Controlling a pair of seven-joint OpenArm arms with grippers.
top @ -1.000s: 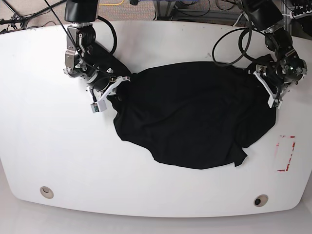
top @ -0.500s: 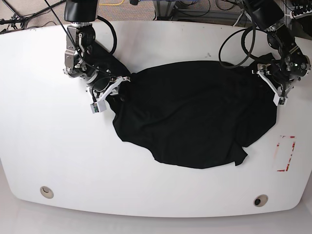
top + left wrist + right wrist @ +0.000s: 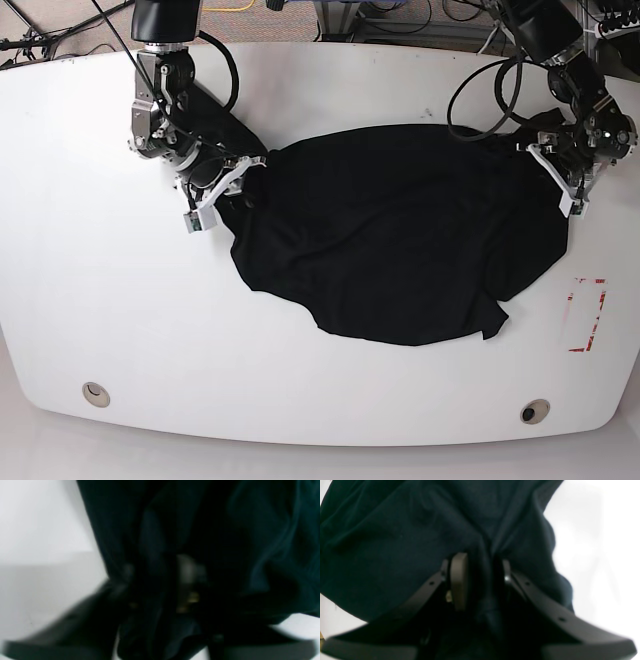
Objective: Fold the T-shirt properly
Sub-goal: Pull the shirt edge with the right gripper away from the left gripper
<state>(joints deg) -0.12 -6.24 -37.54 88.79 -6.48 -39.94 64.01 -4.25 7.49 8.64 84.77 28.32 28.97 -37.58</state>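
Note:
The black T-shirt (image 3: 400,235) lies crumpled and spread across the middle of the white table (image 3: 90,280). My right gripper (image 3: 215,195) is at the shirt's left edge. In the right wrist view it (image 3: 480,577) is part open, with a fold of the T-shirt (image 3: 395,542) between its pads (image 3: 458,580). My left gripper (image 3: 566,188) is at the shirt's right edge. The left wrist view is blurred, with dark T-shirt cloth (image 3: 250,530) bunched between the fingers of the gripper (image 3: 160,587).
A red tape rectangle (image 3: 587,315) marks the table near its right edge. Two round holes sit near the front edge, one at the left (image 3: 96,393) and one at the right (image 3: 535,411). Black cables (image 3: 480,95) loop behind the left arm.
The left gripper has hardly moved at the shirt's right edge. The right gripper has hardly moved either. The shirt is spread about as wide as before between them.

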